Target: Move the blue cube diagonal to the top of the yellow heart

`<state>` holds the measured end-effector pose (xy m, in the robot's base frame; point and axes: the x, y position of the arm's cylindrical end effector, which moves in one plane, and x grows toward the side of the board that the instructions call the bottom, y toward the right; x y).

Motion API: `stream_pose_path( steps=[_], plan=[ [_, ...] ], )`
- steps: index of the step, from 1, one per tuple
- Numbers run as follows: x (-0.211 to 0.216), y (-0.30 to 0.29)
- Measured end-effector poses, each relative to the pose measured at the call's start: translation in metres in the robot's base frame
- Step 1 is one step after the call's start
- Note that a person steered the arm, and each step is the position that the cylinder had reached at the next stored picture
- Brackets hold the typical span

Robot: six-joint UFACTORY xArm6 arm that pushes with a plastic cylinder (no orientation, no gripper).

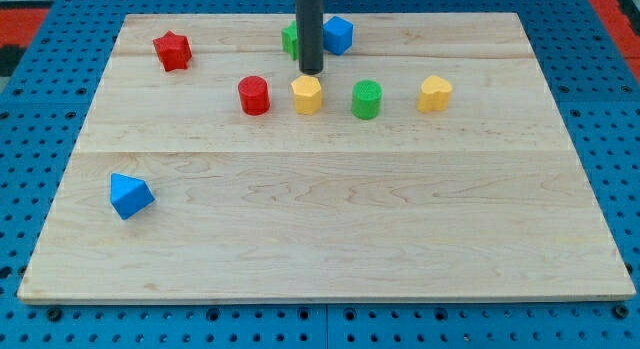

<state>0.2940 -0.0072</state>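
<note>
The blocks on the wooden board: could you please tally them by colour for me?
Red: 2, star and cylinder
Yellow: 2, hexagonal block and heart
Green: 2, cylinder and one partly behind the rod
Blue: 2, cube and wedge-like block
Total: 8

— What colours do the blocks show?

— A red star point(172, 51) and a red cylinder point(254, 95). A blue cube point(338, 35) and a blue wedge point(130, 196). Two yellow ones: a hexagon point(307, 94) and a heart point(434, 93).

— And green?

— A green cylinder point(367, 99), plus a green block point(290, 39) (mostly hidden, shape unclear).

— The rest?

— The rod point(310, 24) is dark grey. The board point(330, 239) is pale wood with fine grain, and the base point(40, 129) is blue, dotted with holes.
</note>
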Motion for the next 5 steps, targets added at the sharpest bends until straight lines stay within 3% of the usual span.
stream_pose_path(
  steps=[3, 4, 5],
  plan=[
    [-0.063, -0.034],
    [-0.081, -0.021],
    [-0.071, 0.014]
  ],
)
